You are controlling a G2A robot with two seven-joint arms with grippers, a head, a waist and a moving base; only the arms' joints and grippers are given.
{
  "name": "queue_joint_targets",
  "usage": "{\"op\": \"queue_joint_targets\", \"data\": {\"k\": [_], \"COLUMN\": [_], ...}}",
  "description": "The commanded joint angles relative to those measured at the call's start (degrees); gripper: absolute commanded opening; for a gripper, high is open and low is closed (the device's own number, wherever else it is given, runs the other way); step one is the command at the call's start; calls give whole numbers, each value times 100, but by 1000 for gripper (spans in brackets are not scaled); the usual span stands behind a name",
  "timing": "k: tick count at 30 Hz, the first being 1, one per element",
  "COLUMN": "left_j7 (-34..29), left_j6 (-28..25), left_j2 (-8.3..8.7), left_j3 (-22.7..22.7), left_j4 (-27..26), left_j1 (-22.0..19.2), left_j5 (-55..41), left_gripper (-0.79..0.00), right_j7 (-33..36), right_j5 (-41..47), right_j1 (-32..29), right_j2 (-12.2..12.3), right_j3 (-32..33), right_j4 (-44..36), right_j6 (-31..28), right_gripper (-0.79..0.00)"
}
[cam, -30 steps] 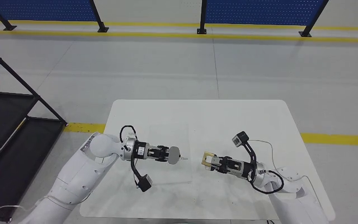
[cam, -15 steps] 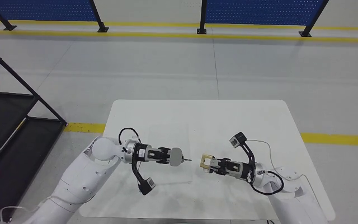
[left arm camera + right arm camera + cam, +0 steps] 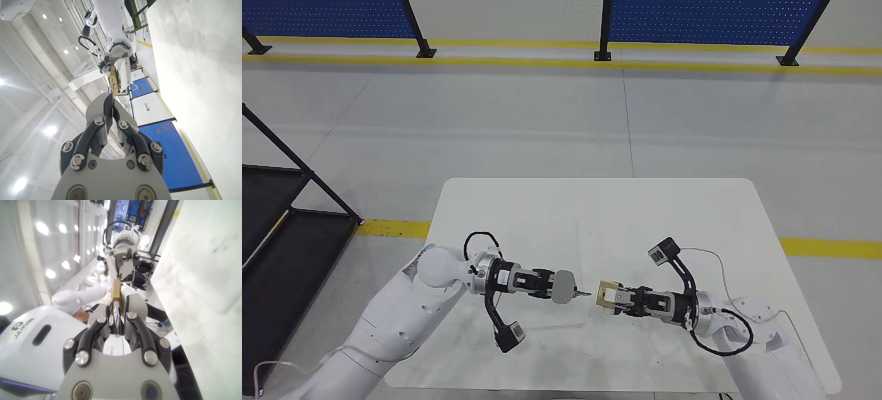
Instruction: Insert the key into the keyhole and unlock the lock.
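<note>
Above the white surface point(image 3: 672, 220), near its middle: both arms are level and point at each other, tip to tip.
Left fingers point(image 3: 95, 110): closed flat on the dark head of a small metal key point(image 3: 583, 292), its blade sticking out toward the other arm.
Right fingers point(image 3: 136, 306): clamped on both sides of a small brass padlock point(image 3: 604, 295), with the silver shackle point(image 3: 116, 317) lying back between them and the keyhole face turned to the key.
Key relation: the blade's long axis runs along the line between the two arms. Its tip is just beside the lock's face, a sliver apart in the top view.
Alignment: from the left wrist, the tip seems slightly off the round keyhole point(image 3: 113, 86), toward one end of the face. It likely needs a small sideways correction before pushing in.
In the way: nothing between tip and keyhole.
Around: a black metal rack point(image 3: 282, 230) on the floor, well off to the left.
</note>
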Motion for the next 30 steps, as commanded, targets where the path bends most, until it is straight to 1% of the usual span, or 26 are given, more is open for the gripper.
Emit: {"op": "queue_joint_targets", "data": {"k": [1, 11, 30], "left_j7": [-9, -23, -29], "left_j6": [7, 10, -55], "left_j2": [-6, -36, -69], "left_j3": [22, 137, 288], "left_j4": [20, 127, 246], "left_j1": [-17, -101, -200], "left_j5": [5, -9, 41], "left_gripper": [-785, -785, -785], "right_j7": [-36, -212, -371], "right_j5": [-63, -350, -503], "right_j1": [-10, -44, -21], "right_j2": [4, 33, 88], "right_j3": [-12, -76, -136], "right_j4": [-19, -124, -139], "right_j6": [-24, -173, -152], "right_gripper": [-785, -785, -785]}}
